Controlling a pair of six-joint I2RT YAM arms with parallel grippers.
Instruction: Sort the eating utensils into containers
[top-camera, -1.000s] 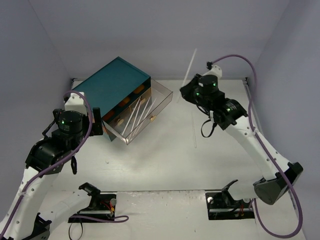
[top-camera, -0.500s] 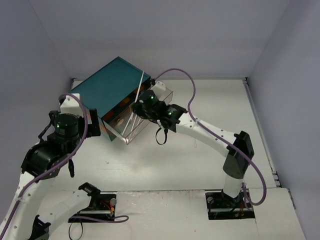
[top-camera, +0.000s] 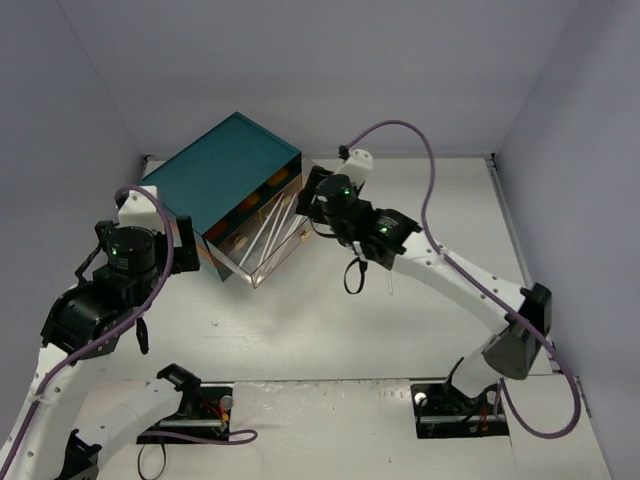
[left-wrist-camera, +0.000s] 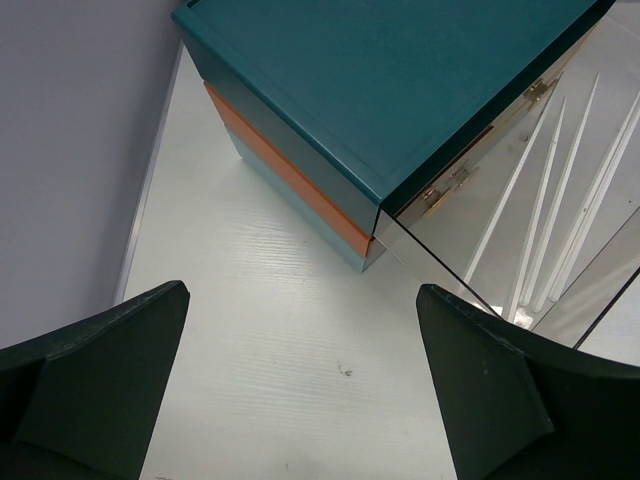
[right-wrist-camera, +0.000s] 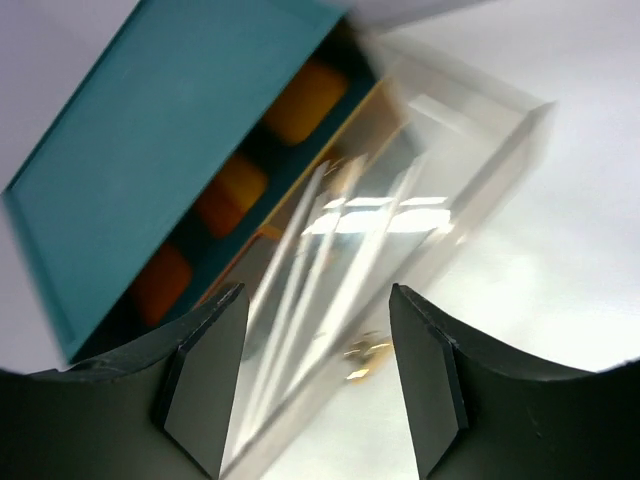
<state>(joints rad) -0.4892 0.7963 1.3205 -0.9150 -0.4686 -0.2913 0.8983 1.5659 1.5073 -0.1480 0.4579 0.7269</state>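
- Teal on top, the chest (top-camera: 225, 170) sits at an angle at the back left of the desk (top-camera: 300, 330). We see orange fronts (right-wrist-camera: 305, 100) on its open side.
- A clear drawer (top-camera: 300, 225) stands pulled out of the chest toward the middle of the desk. It has a small gold knob (right-wrist-camera: 362, 352) on its outer wall.
- Several slim clear utensils (left-wrist-camera: 545, 200) lie side by side along the drawer's floor.
- A lone utensil (top-camera: 391, 287), thin and pale, lies on the bare desk to the right of the drawer, partly hidden under the right arm.
- The right fingers (right-wrist-camera: 205, 380) are about half open and hold nothing. They hang above the drawer, and in the wrist view the knob shows between them.
- The left fingers (left-wrist-camera: 100, 380) are spread wide and empty. They hang over bare desk near the chest's closest corner, without touching it.
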